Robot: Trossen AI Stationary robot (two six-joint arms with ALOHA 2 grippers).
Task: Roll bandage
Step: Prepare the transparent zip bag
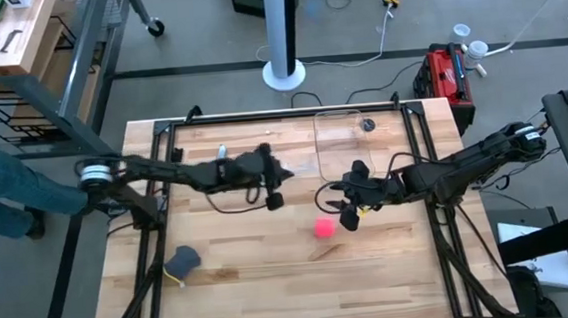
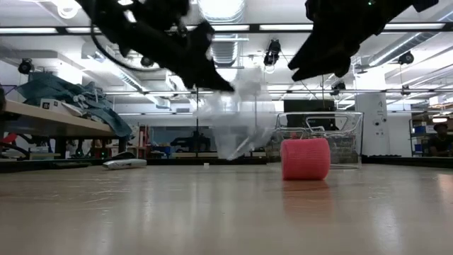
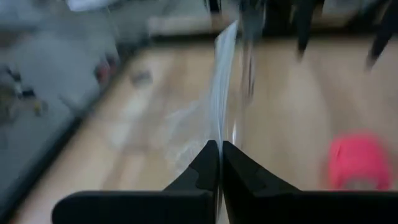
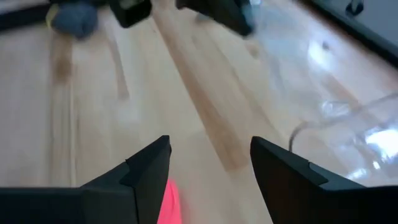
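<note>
The bandage [image 1: 324, 226] is a compact pink roll standing on the wooden table [image 1: 233, 283], also seen in the low view [image 2: 306, 158]. My left gripper [image 1: 283, 174] is raised left of it, shut on a clear plastic bag [image 2: 237, 120]. My right gripper [image 1: 341, 207] hovers open just right of and above the roll, with nothing between its fingers [image 4: 149, 165]. The roll's pink top [image 4: 166, 202] shows below that gap. My left gripper pinches a thin edge of the clear bag [image 3: 219, 134] between its two shut fingertips [image 3: 205, 165], coming from the table's left and slanting slightly down. The bag hangs crumpled below the fingers [image 2: 212, 78]. Its far part [image 1: 338, 140] lies toward the table's far edge.
A dark grey-blue lump [image 1: 183, 258] lies near the table's front left. A black frame [image 1: 164, 157] runs around the table top. A red case [image 1: 446, 72] stands off the far right corner, and a white pole base [image 1: 284, 74] stands behind the table.
</note>
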